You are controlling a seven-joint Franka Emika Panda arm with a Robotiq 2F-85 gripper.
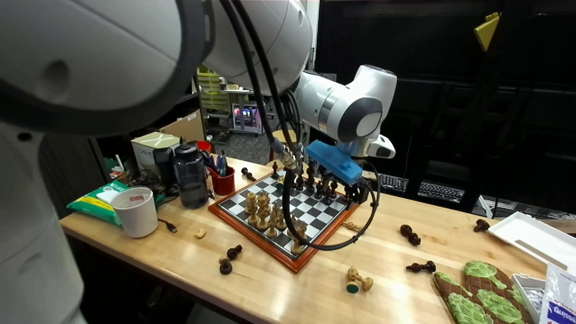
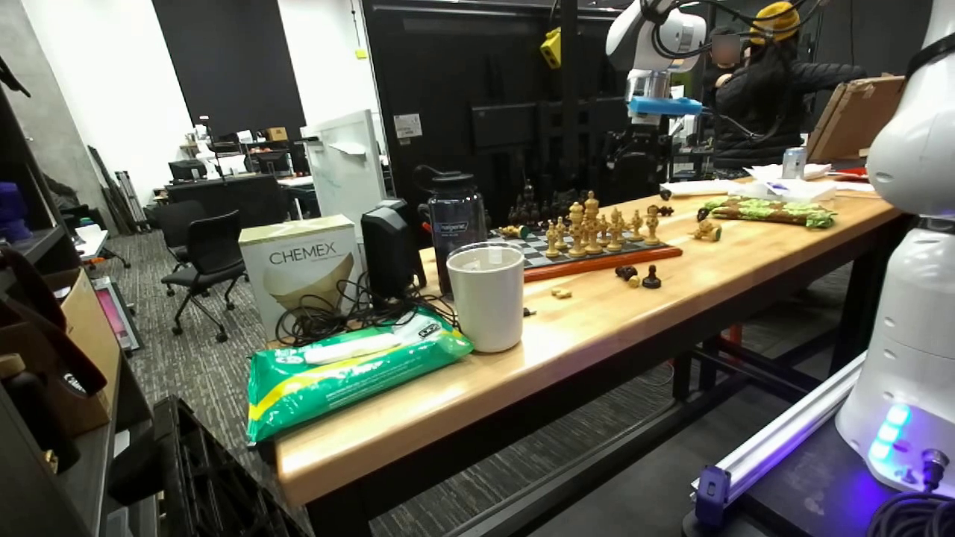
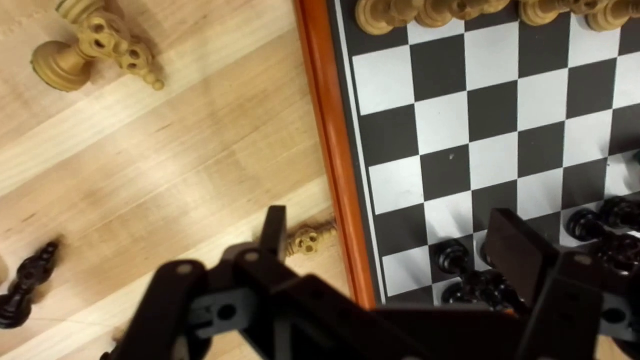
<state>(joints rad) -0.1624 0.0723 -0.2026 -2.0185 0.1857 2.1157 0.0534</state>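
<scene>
My gripper (image 3: 389, 220) stands open above the edge of the chessboard (image 3: 336, 150), its fingers wide apart and nothing held. In the wrist view one finger (image 3: 274, 227) overlaps a light piece (image 3: 306, 241) lying on the table against the board's wooden rim. The opposite finger (image 3: 520, 255) partly covers the dark pieces (image 3: 452, 255) standing on the board. Light pieces (image 1: 263, 211) stand along the opposite side of the board. Off the board, two light pieces (image 3: 100, 45) lie together, and a dark piece (image 3: 27, 285) rests on its side. Against the dark background, the gripper (image 2: 634, 168) is hard to make out.
Loose dark pieces (image 1: 410, 235) lie on the table (image 1: 387, 297). A white cup (image 1: 135, 213), dark bottle (image 1: 191, 175) and red pen holder (image 1: 223, 182) stand beside the board. Green mitts (image 1: 488, 292) and a white tray (image 1: 535, 238) are at the opposite end. A cable loop hangs from the wrist.
</scene>
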